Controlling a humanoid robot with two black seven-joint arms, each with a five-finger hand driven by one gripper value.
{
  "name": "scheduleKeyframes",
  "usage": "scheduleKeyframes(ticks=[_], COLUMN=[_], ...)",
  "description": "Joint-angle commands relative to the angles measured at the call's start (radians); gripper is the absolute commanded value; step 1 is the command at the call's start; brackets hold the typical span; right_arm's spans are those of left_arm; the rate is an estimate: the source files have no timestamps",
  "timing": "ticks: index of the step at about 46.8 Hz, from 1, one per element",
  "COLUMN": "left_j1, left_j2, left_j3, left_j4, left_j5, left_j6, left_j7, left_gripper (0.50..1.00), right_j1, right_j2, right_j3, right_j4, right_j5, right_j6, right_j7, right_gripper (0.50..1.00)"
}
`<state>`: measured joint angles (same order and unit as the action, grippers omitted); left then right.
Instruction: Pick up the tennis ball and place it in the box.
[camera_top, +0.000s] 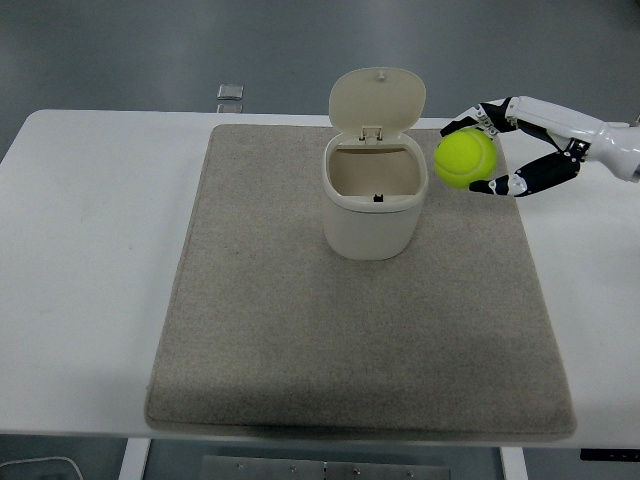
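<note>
A yellow-green tennis ball (466, 160) is held in the air by my right hand (485, 152), whose black and white fingers are shut around it. The ball hangs just right of the cream box (374, 203), level with its rim and a short gap away. The box stands upright at the back middle of the grey mat (360, 290). Its hinged lid (377, 98) is swung up and back, so the hollow inside shows. The right arm reaches in from the right edge. My left arm does not show.
The white table (90, 260) carries the mat, with bare strips on both sides. A small grey square object (230, 93) lies on the floor beyond the table's far edge.
</note>
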<state>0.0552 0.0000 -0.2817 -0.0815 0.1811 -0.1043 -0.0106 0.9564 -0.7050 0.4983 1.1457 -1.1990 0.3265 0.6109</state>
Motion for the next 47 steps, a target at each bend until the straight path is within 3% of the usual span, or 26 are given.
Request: scheduleKeyframes(ticks=[1,12,34,42,47], left_j1=[0.000,0.000,0.000,0.000,0.000], left_j2=[0.000,0.000,0.000,0.000,0.000], left_j3=[-0.001,-0.001,0.001,-0.001,-0.001], left_j4=[0.000,0.000,0.000,0.000,0.000], left_j5=[0.000,0.001,0.000,0.000,0.000], left_j6=[0.000,0.000,0.000,0.000,0.000], left_j7=[0.000,0.000,0.000,0.000,0.000], left_gripper=[0.992,0.992,0.990,0.992,0.992], right_j1=[0.004,0.021,0.013,0.004,-0.002], right_j2=[0.027,0.096,0.176,0.183,0.183], right_j3=[0.000,0.019,0.043,0.042,0.042], right_j4=[0.006,0.003,-0.017,-0.017,-0.017], right_j5=[-0.001,0.003,0.004,0.004,0.004], right_j6=[0.000,-0.003,-0.018,-0.076,-0.078], right_j7=[0.000,-0.003,-0.140,-0.169,-0.169], right_gripper=[0.500,0.500,0.500,0.617,0.711])
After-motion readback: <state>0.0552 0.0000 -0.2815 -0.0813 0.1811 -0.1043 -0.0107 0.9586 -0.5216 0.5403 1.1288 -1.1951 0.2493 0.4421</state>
